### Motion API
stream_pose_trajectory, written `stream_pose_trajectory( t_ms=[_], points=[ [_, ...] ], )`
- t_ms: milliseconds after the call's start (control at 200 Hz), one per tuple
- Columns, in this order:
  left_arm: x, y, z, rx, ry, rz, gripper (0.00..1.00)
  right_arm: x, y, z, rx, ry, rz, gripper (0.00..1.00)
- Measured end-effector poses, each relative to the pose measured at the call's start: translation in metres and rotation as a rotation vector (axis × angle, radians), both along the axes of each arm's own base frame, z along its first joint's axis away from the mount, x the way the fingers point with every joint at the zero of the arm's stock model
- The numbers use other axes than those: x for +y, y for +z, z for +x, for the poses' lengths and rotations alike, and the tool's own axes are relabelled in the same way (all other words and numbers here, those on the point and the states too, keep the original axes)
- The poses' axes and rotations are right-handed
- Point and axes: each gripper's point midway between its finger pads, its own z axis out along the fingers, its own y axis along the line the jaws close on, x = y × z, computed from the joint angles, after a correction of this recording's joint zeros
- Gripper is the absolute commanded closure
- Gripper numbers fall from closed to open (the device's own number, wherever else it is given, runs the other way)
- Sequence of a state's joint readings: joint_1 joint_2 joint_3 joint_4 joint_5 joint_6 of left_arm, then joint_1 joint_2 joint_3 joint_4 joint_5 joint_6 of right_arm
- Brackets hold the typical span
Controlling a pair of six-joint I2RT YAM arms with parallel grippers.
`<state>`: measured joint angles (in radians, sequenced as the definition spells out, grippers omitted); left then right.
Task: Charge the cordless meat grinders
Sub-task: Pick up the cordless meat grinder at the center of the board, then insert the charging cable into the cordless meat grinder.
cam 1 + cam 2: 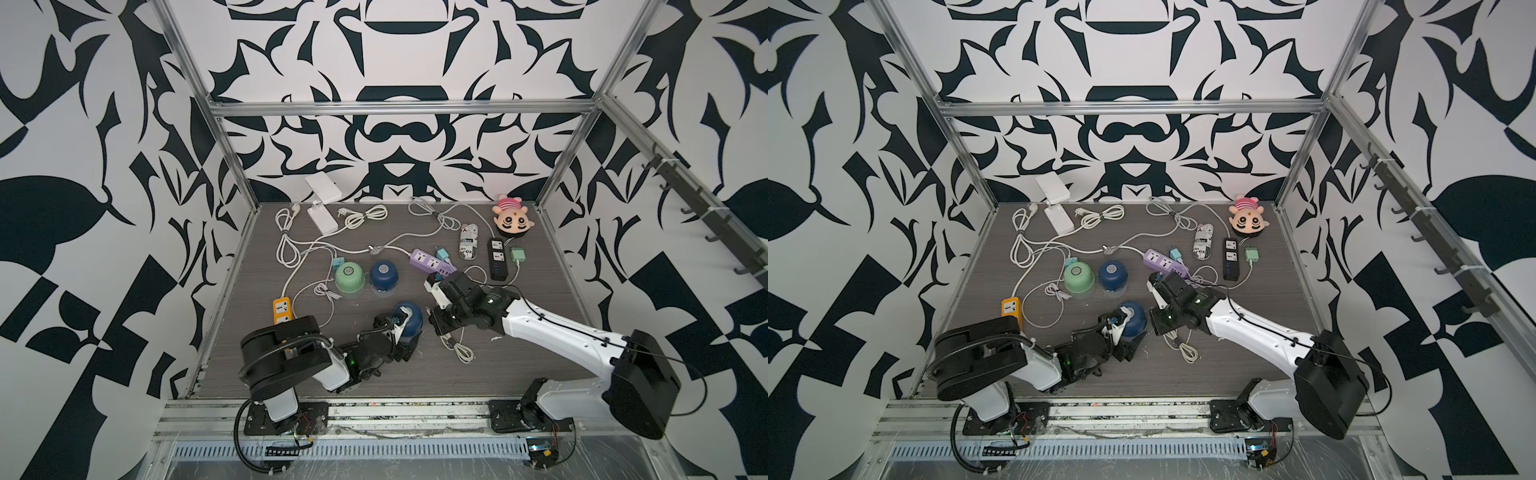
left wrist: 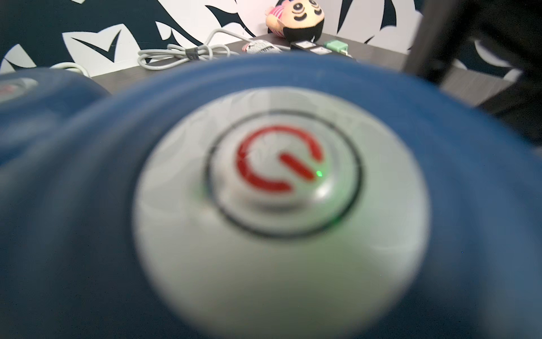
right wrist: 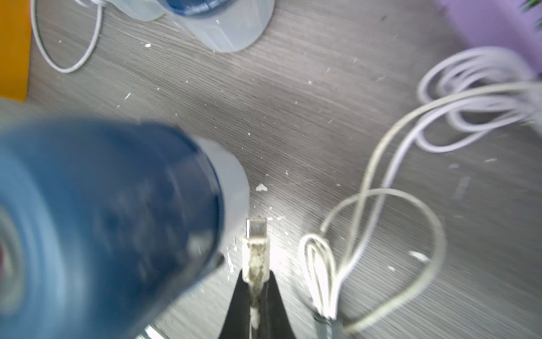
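Three cordless meat grinders show in both top views. The mint green one [image 1: 350, 280] and a navy one [image 1: 384, 277] stand upright side by side mid-table. The other navy grinder [image 1: 409, 319] [image 1: 1133, 320] is tilted, with my left gripper [image 1: 399, 327] shut on its sides. Its grey top button [image 2: 281, 176] fills the left wrist view, and the fingers are hidden there. My right gripper [image 3: 254, 274] [image 1: 434, 328] is shut on a white cable plug [image 3: 256, 234]. The plug's metal tip is just beside the held grinder's body [image 3: 102, 220], apart from it.
A bundled white cable [image 1: 461, 349] lies by the right gripper. An orange [image 1: 281, 311] power strip lies at the left; purple and black [image 1: 497, 255] ones, a green adapter [image 1: 517, 254], a pink plush [image 1: 513, 218], white boxes [image 1: 322, 218] and loose cords crowd the back half.
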<state>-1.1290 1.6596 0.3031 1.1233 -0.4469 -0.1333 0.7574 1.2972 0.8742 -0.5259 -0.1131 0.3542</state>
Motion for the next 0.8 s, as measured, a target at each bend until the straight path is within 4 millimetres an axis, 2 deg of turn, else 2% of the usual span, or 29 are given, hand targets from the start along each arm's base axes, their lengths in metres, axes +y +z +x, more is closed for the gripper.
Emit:
stream_pose_trajectory(
  t_ms=[130,375,555,800],
  points=[
    [0.005,0.012,0.008,0.019,-0.009,0.003,0.37,-0.007,0.023,-0.006,-0.037,0.042,-0.019,1.00],
    [-0.001,0.015,0.008,0.051,-0.084,0.078,0.39,-0.011,0.051,-0.018,-0.076,0.132,-0.071,1.00],
    [-0.004,0.013,0.004,0.068,-0.125,0.120,0.41,-0.005,0.056,-0.025,-0.080,0.199,-0.113,1.00],
    [-0.005,0.010,0.003,0.082,-0.139,0.144,0.42,0.011,0.048,-0.032,-0.061,0.274,-0.164,1.00]
  ],
)
